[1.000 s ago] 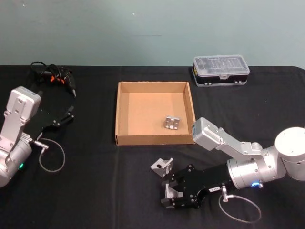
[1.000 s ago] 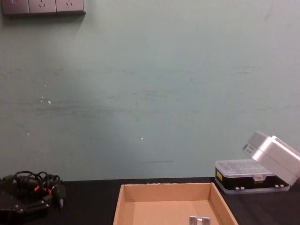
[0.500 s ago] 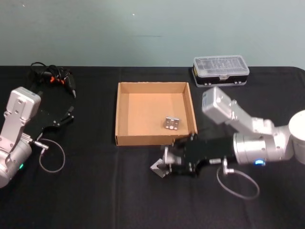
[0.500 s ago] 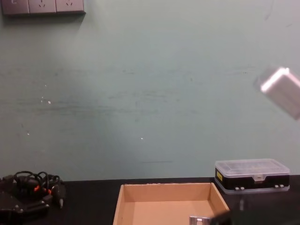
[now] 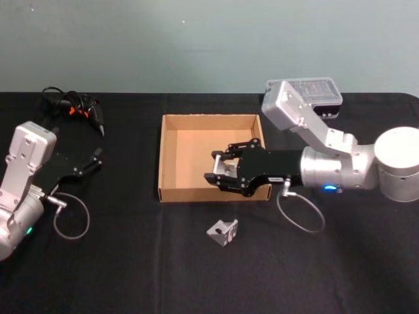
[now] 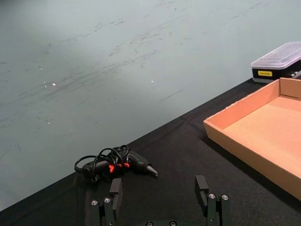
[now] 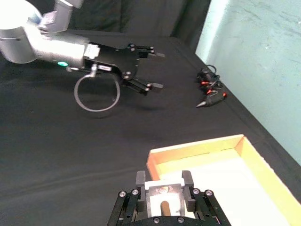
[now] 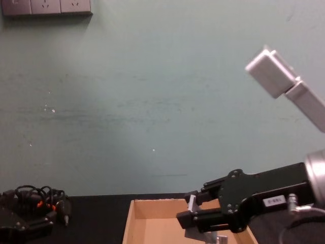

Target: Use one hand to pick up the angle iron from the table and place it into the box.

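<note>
My right gripper hangs over the front part of the tan cardboard box, shut on a silver angle iron. In the chest view the held angle iron shows in front of the box's back wall. A second angle iron lies on the black table just in front of the box. My left gripper is parked at the far left, open and holding nothing; it also shows as the left gripper in the right wrist view.
A clear-lidded black plastic case stands behind the box at the back right, partly behind my right arm. A black tool with a tangled cable lies at the back left. A wire loop hangs by the left arm.
My right gripper rose from the table's front and moved back over the box, carrying an angle iron. The piece on the table and the left arm stayed put.
</note>
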